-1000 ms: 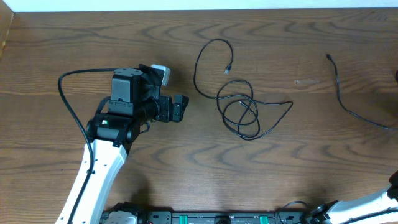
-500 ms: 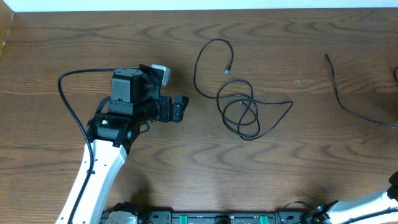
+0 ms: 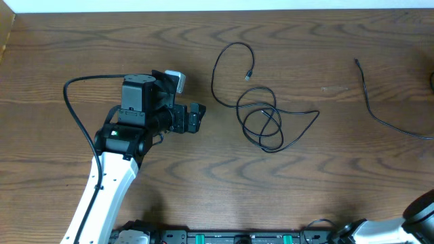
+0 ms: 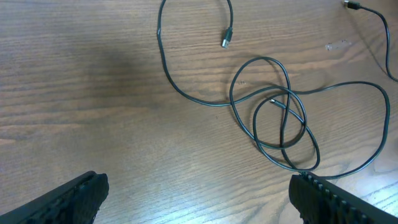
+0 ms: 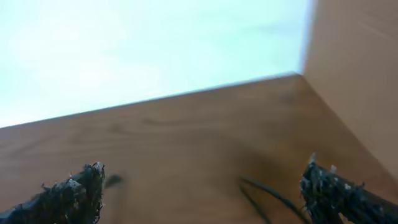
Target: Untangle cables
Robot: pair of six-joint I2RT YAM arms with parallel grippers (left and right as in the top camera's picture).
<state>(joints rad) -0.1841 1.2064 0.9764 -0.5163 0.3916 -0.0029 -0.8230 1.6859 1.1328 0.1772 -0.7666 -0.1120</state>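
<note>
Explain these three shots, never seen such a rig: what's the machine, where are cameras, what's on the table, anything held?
Two robot arms work at a brown wooden table. One picture looks down from above; the other two come from wrist cameras, looking past each arm's own fingers. The left gripper is open, facing a thin black cable looped over itself. A second thin black cable lies apart to the right. The right gripper is open too, its view blurred. Nothing is held.
</note>
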